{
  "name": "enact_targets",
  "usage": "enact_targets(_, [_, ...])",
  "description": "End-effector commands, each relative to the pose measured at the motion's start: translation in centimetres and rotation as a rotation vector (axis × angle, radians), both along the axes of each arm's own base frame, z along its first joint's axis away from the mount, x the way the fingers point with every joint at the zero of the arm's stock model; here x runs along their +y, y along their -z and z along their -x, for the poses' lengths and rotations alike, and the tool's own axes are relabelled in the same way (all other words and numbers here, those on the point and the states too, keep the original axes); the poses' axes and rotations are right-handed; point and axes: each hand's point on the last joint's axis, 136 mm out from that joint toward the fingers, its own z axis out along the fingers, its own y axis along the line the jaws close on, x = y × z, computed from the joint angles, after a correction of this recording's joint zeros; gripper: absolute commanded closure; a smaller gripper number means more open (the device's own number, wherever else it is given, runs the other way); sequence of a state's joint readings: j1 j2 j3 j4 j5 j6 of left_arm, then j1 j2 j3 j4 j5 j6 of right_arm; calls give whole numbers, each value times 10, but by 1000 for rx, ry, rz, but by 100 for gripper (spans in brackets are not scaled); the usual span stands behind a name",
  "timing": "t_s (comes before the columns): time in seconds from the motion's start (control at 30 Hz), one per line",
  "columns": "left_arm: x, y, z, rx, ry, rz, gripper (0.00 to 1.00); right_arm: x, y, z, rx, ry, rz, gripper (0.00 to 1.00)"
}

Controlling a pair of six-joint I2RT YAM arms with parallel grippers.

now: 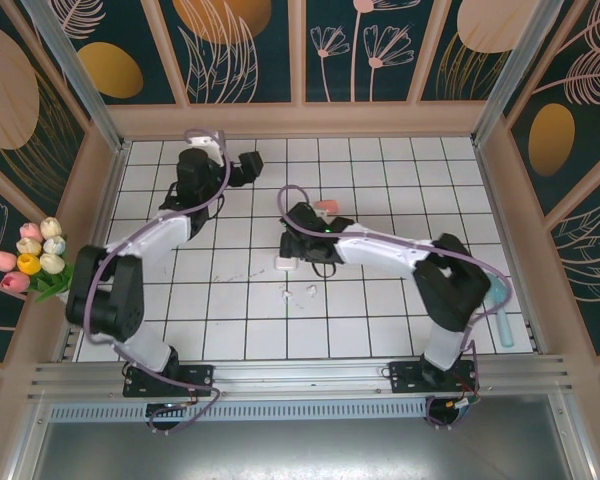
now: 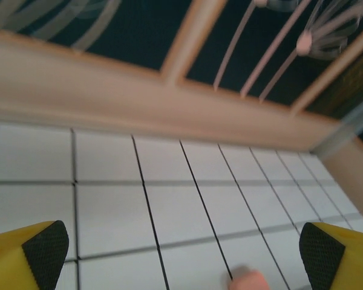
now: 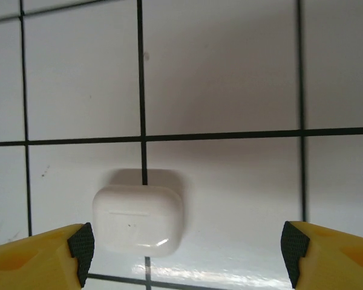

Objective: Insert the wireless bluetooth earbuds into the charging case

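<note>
Two robot arms reach across a white tiled table [image 1: 380, 320], both grippers spread wide.
The left gripper [image 2: 178, 254] hangs near the back wall, fingers apart and holding nothing. The right gripper [image 3: 184, 254] straddles the closed white charging case [image 3: 138, 219] without touching it. Two white earbuds [image 1: 286, 295] lie loose just beside the case, toward the arms' bases.

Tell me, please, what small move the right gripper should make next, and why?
Probably shift the right gripper sideways until the white case sits midway between its fingers. The case lies shut on the tiles, close to one pad and far from the other, so closing now might push it askew.
</note>
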State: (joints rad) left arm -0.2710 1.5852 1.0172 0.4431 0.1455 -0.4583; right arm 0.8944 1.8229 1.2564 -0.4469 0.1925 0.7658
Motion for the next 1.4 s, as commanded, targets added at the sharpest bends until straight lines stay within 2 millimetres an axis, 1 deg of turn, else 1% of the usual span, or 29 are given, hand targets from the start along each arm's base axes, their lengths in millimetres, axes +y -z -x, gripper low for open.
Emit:
enact_targets(0.0, [47, -11, 9, -47, -253, -10, 1, 3, 17, 1, 49, 11, 88, 17])
enact_targets(0.03, [58, -12, 16, -49, -311, 3, 1, 7, 22, 0, 65, 17, 92, 17])
enact_targets(0.1, [70, -18, 24, -76, -357, 6, 1, 14, 29, 0, 87, 20, 102, 18])
enact_targets(0.2, [71, -25, 30, -90, -353, 1, 1, 22, 34, 0, 106, 23, 118, 18])
enact_targets(0.33, [73, -26, 31, -77, -365, 9, 1, 25, 42, 0, 125, 34, 147, 18])
enact_targets(0.43, [75, -21, 31, -56, -382, 37, 1, 26, 47, 2, 141, 31, 153, 18])
enact_targets(0.53, [74, -18, 31, -53, -382, 51, 1, 28, 50, 6, 150, 21, 152, 18])
enact_targets(0.67, [73, -14, 29, -41, -378, 49, 1, 35, 53, 13, 155, -20, 142, 18])
enact_targets(0.73, [71, -10, 28, -26, -364, 30, 1, 39, 55, 15, 157, -47, 145, 18])
enact_targets(0.9, [63, -7, 29, -24, -313, 23, 1, 40, 58, 17, 157, -97, 162, 18])
enact_targets(1.1, [57, -1, 30, 6, -282, 44, 1, 35, 65, 17, 164, -159, 213, 18])
enact_targets(1.2, [56, 2, 32, 19, -284, 63, 1, 29, 70, 14, 169, -162, 233, 20])
enact_targets(1.37, [57, 5, 36, 24, -285, 77, 1, 24, 72, 8, 165, -149, 244, 23])
